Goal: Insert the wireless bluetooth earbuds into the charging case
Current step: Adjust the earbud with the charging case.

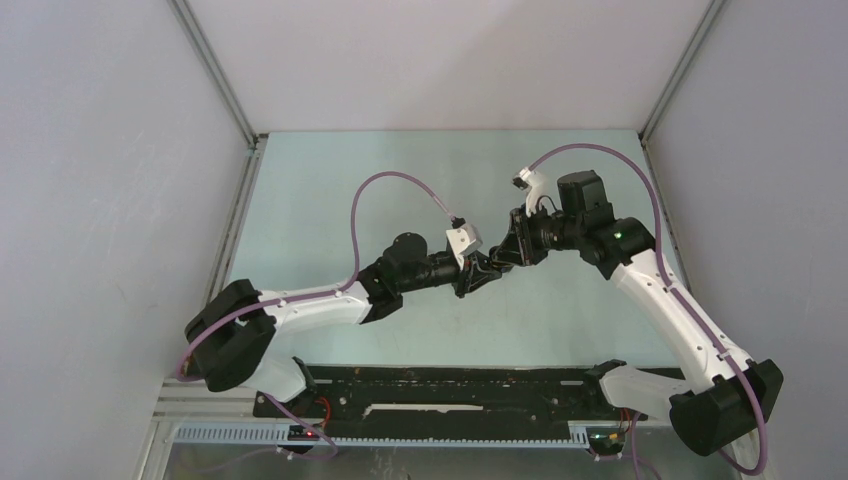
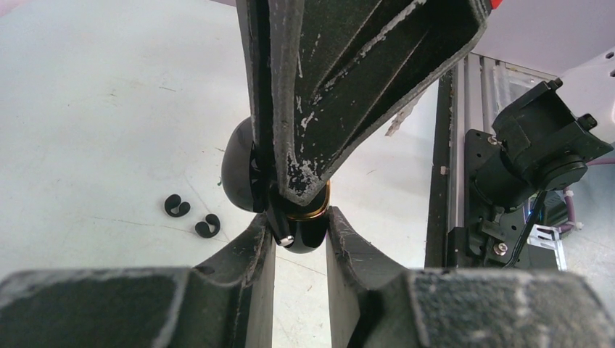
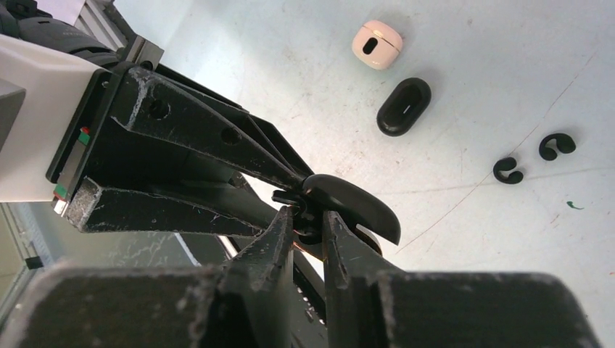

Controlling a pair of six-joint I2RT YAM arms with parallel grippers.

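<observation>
Two grippers meet over the middle of the table (image 1: 330, 180). The left gripper (image 2: 299, 221) squeezes the open black charging case (image 2: 238, 165) tight by its lower half. The right gripper (image 3: 306, 217) comes at the case from 12 o'clock in the left wrist view. Its jaws are narrow, and they pinch the case. From the right wrist, two little black earbuds (image 3: 508, 170) lie loose on the table at 3 o'clock. Farther off at 1 o'clock sits a shut black case (image 3: 404, 106), then a pink case (image 3: 377, 43).
</observation>
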